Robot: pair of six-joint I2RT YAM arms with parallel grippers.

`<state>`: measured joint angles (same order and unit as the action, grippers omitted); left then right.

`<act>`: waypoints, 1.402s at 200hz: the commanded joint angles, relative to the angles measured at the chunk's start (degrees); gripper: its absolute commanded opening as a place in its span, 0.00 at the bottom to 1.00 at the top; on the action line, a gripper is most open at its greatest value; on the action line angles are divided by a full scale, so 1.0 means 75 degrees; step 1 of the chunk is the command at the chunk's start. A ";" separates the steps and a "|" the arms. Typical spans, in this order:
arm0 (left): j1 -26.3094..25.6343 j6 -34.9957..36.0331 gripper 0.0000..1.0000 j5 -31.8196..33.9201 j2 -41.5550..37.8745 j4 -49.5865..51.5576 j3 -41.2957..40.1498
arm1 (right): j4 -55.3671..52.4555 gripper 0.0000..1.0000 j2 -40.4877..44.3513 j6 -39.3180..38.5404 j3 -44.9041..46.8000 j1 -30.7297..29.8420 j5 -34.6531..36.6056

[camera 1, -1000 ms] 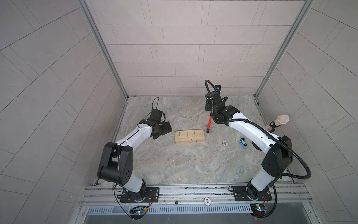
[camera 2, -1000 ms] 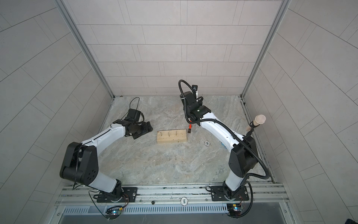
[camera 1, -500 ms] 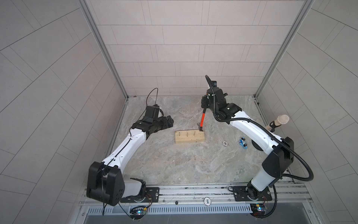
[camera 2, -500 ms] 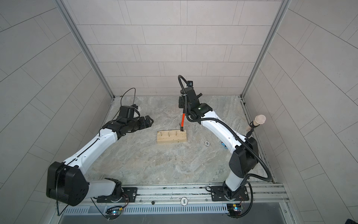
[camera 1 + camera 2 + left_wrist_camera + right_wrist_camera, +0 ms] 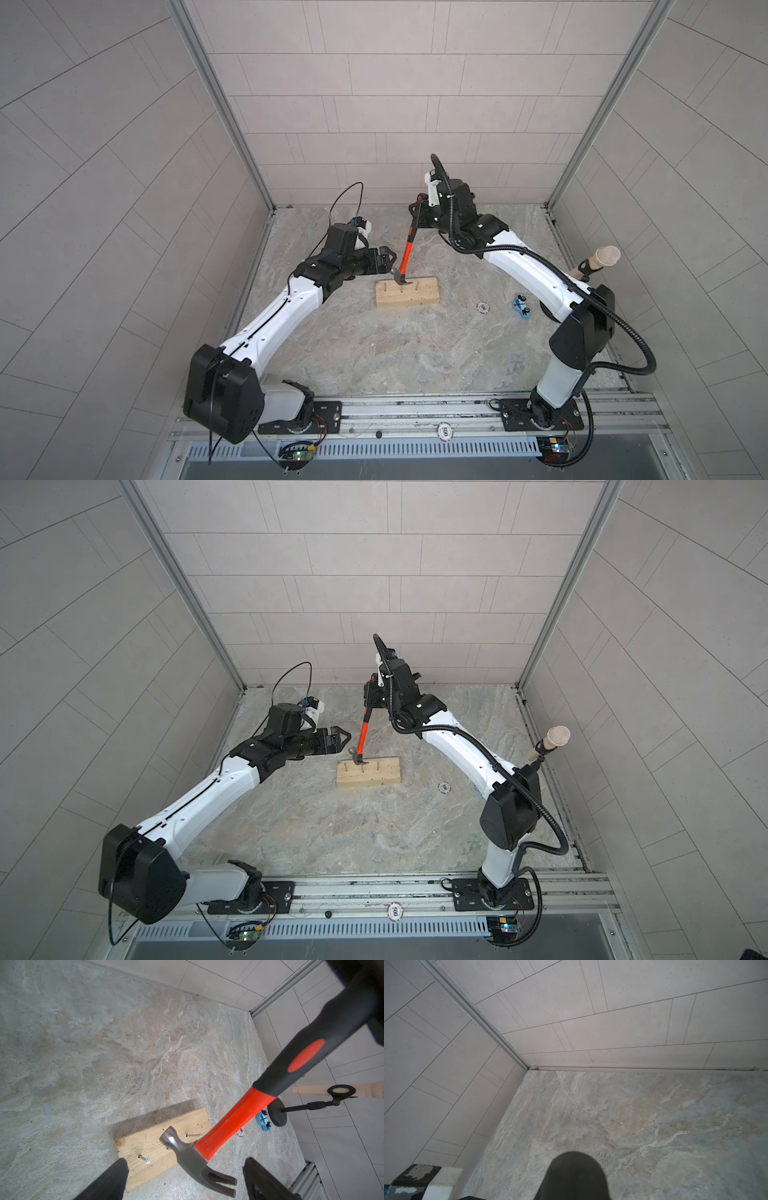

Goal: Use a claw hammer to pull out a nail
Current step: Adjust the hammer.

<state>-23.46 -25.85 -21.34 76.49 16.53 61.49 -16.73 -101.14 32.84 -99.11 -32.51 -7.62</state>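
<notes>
The claw hammer [image 5: 408, 249] [image 5: 364, 734] [image 5: 234, 1118] has a steel head, an orange-red shaft and a black handle end. My right gripper [image 5: 417, 210] [image 5: 369, 696] is shut on that handle end, whose dark butt [image 5: 574, 1176] shows at the bottom of the right wrist view. The hammer leans down to a pale wooden block [image 5: 419, 297] [image 5: 382, 777] [image 5: 143, 1142]. Its head [image 5: 187, 1155] is over the block's back edge, close to a nail [image 5: 144, 1160]; another nail [image 5: 194, 1135] stands further along. My left gripper [image 5: 388, 258] [image 5: 343, 735] [image 5: 186, 1161] is open, with a finger on either side of the claw.
A beige microphone-like stick [image 5: 598, 264] [image 5: 550, 742] [image 5: 311, 1089] on a black stand is at the right wall. A blue toy car [image 5: 521, 306] [image 5: 264, 1122] and a poker chip [image 5: 482, 306] [image 5: 444, 787] lie right of the block. Tiled walls close in three sides.
My left arm rose and reached right, bringing its open gripper up to the hammer head. My right arm swung the hammer head left, from the block's right end to over its left half.
</notes>
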 commanded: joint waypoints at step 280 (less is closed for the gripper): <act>-0.0644 -0.0116 0.05 0.1187 0.0899 -0.1018 0.0646 | 0.0216 0.24 -0.0417 0.0766 -0.0642 0.0008 -0.1341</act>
<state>-30.44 -19.03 -19.22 83.83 14.09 65.39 -14.04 -107.77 35.11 -105.25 -32.21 -16.88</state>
